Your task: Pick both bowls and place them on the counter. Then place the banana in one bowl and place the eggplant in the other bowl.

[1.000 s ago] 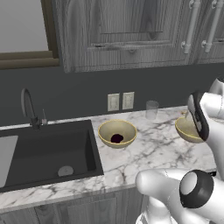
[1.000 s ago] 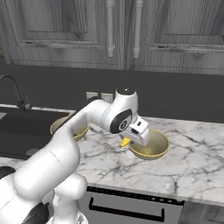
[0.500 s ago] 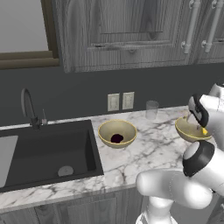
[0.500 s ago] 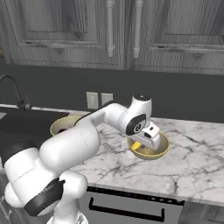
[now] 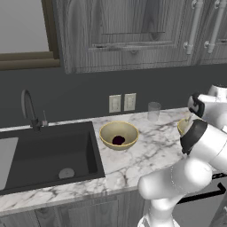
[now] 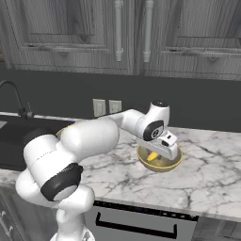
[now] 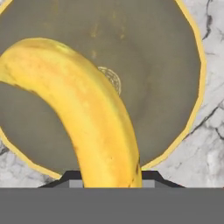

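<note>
Eggplant [image 5: 118, 140] in left bowl [image 5: 106, 134] — banana [image 7: 94, 113] over right bowl [image 7: 166, 65]

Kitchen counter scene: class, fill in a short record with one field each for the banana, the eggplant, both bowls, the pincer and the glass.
banana: yellow banana, held over the right bowl, between the finger tips in the hand view
eggplant: dark eggplant lying inside the left bowl
bowls: both upright on the marble counter, apart from each other
pincer: pincer shut on the banana, low over the right bowl
glass: clear glass upright near the back wall, between the bowls
</note>
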{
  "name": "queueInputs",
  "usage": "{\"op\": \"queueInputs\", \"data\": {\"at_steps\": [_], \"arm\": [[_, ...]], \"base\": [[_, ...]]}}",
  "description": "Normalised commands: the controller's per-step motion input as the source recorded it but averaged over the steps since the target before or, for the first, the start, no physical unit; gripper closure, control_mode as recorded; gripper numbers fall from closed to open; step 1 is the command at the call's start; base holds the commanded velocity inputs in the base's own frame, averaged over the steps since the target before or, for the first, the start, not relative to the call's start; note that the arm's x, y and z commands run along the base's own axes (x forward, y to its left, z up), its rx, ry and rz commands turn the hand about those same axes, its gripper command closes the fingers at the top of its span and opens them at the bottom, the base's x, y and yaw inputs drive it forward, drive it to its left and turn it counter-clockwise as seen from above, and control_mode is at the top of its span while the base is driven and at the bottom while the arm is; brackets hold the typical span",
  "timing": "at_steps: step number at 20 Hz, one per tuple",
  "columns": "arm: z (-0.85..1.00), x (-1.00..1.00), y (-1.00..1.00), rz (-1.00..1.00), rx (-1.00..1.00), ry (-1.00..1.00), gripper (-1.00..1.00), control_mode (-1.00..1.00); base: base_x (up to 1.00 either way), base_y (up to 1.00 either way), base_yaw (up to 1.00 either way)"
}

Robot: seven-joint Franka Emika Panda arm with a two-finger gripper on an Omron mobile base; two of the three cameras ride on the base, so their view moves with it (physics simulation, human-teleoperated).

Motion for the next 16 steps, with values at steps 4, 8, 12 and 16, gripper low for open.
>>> {"op": "queueInputs", "data": {"at_steps": [4, 8, 12, 16], "arm": [[-0.19, 0.32, -0.15, 0.0, 0.01, 0.1, 1.0, -1.0], [-0.29, 0.12, -0.06, 0.0, 0.0, 0.08, 1.0, -1.0], [-0.29, 0.0, 0.0, 0.0, 0.0, 0.04, 1.0, -1.0], [-0.23, 0.0, 0.0, 0.0, 0.0, 0.01, 1.0, -1.0]], "base": [[0.0, 0.0, 0.0], [0.0, 0.0, 0.0], [0.0, 0.0, 0.0], [0.0, 0.0, 0.0]]}}
